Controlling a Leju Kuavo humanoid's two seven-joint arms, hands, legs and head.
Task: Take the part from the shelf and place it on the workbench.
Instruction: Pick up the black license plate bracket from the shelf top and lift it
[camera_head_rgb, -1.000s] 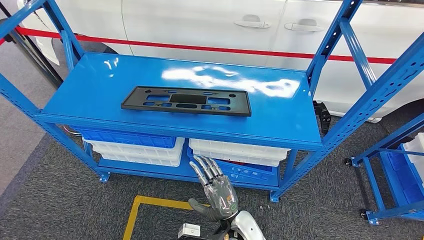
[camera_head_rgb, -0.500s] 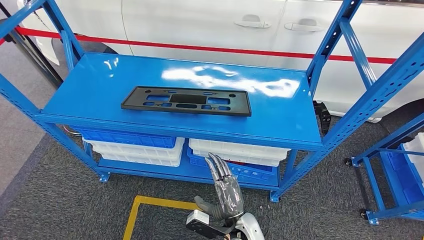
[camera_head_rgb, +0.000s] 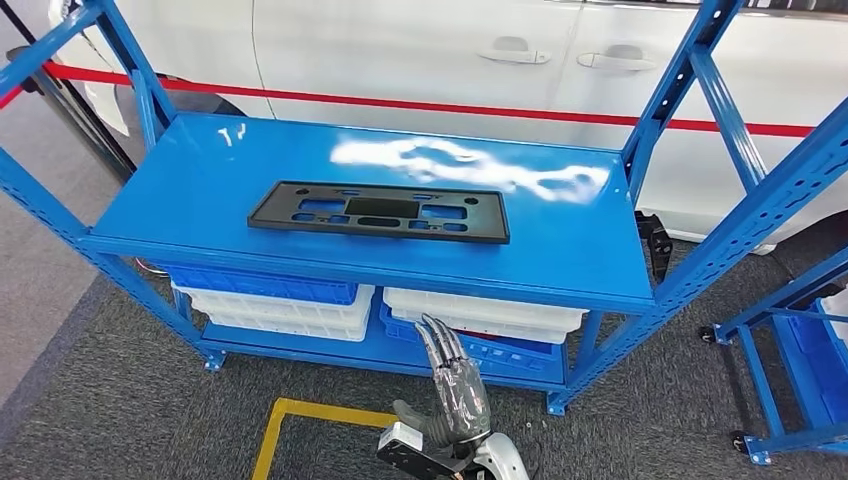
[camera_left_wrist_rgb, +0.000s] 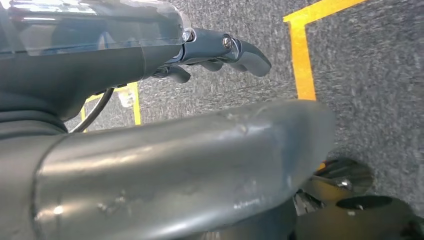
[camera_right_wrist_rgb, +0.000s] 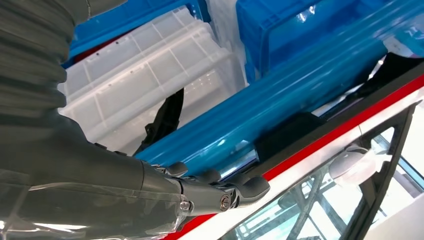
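Observation:
The part (camera_head_rgb: 380, 211), a flat black rectangular plate with several cut-outs, lies on the top board of the blue shelf (camera_head_rgb: 570, 250), near its middle. My right hand (camera_head_rgb: 457, 385) is raised in front of the shelf's lower level, below the part and a little right of its middle. Its fingers point up towards the shelf, spread and holding nothing. In the right wrist view the right hand (camera_right_wrist_rgb: 150, 185) reaches its dark fingers (camera_right_wrist_rgb: 240, 190) towards the shelf's blue front beam (camera_right_wrist_rgb: 280, 115). My left hand (camera_left_wrist_rgb: 165, 165) hangs over the carpet, its fingers (camera_left_wrist_rgb: 245, 50) loosely extended and holding nothing.
White and blue bins (camera_head_rgb: 285, 305) (camera_head_rgb: 485, 312) are stacked on the lower shelf. A white car (camera_head_rgb: 420, 50) stands behind a red barrier tape. Blue uprights (camera_head_rgb: 745, 205) frame the shelf's sides. A second blue rack (camera_head_rgb: 800, 370) stands at the right. Yellow tape (camera_head_rgb: 272, 430) marks the grey carpet.
My right hand has shifted slightly right and turned more edge-on. The whole picture has slid a little down and right, so the camera moved. The part lies where it was.

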